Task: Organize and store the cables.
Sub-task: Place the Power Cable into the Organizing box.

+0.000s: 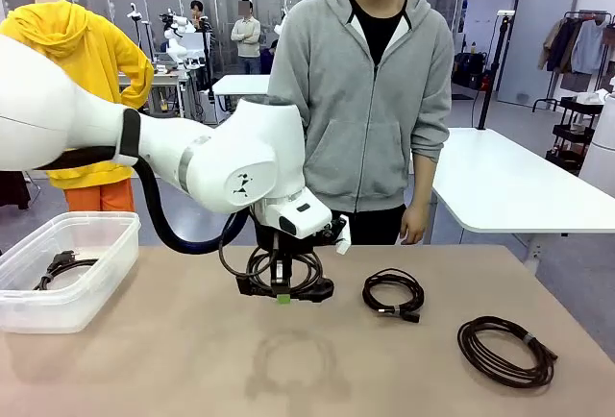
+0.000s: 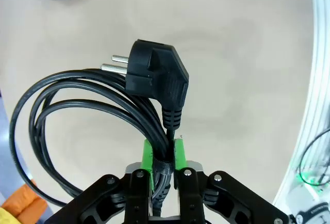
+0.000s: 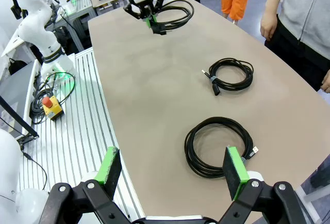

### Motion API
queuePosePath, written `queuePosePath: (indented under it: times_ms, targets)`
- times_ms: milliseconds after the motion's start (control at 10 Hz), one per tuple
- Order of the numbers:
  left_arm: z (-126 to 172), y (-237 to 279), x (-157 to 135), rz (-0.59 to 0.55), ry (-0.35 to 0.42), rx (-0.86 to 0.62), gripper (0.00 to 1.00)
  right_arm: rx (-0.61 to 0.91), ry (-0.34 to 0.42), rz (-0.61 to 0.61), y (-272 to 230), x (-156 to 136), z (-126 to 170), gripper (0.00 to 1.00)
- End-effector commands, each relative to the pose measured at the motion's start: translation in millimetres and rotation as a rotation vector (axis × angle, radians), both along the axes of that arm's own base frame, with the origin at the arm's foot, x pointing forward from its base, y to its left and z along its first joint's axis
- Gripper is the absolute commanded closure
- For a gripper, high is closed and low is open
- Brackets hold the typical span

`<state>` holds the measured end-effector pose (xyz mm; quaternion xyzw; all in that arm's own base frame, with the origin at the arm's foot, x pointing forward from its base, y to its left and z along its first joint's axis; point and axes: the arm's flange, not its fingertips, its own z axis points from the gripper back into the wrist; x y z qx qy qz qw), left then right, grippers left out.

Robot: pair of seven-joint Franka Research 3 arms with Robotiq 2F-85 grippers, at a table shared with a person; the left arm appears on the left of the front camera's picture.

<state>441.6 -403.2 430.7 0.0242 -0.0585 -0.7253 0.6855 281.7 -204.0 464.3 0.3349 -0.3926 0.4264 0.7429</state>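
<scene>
My left gripper (image 1: 282, 289) is shut on a black coiled cable (image 1: 288, 268) with a two-pin plug (image 2: 154, 72), and holds it a little above the table's middle. The green pads (image 2: 178, 154) pinch the bundled strands. A small black coil (image 1: 392, 294) lies on the table to its right, and a larger dark-brown coil (image 1: 504, 350) lies at the front right. Another cable (image 1: 60, 268) rests inside the clear bin (image 1: 91, 287) at the left. My right gripper (image 3: 172, 168) stands open above the table edge, just short of the larger coil (image 3: 219, 146).
A person in a grey hoodie (image 1: 365, 100) stands at the far side, hands down near the table edge. The tan table (image 1: 173, 359) has free room at its front left. A ribbed metal base (image 3: 77, 131) borders the table on the robot's side.
</scene>
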Motion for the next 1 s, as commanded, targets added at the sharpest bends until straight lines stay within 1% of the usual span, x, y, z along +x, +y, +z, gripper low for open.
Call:
queuePosePath:
  times_ms: [0, 100, 500, 600, 700, 800, 900]
  targets:
    - [-1.2, 2.2, -22.6, -0.102, -0.024, -0.064, 1.00, 0.008, -0.017, 0.003, 0.4, -0.5, 0.5, 0.00]
    - [0.0, 0.0, 0.0, 0.000, 0.000, 0.000, 1.00, 0.008, -0.017, 0.003, 0.4, -0.5, 0.5, 0.00]
    - [0.0, 0.0, 0.0, 0.000, 0.000, 0.000, 1.00, 0.008, -0.017, 0.003, 0.4, -0.5, 0.5, 0.00]
    - [-7.2, 5.1, -1.0, -0.020, 0.006, -0.008, 0.82, 0.008, -0.017, 0.003, 0.4, -0.5, 0.5, 0.00]
    - [5.2, 14.5, 1.4, -0.081, -0.078, -0.014, 0.82, 0.008, -0.017, 0.003, 0.4, -0.5, 0.5, 0.00]
    - [15.0, 41.2, 5.7, -0.092, -0.098, -0.018, 0.82, 0.008, -0.017, 0.003, 0.4, -0.5, 0.5, 0.00]
    - [18.9, 75.4, 1.0, -0.147, -0.109, 0.010, 0.82, 0.008, -0.017, 0.003, 0.4, -0.5, 0.5, 0.00]
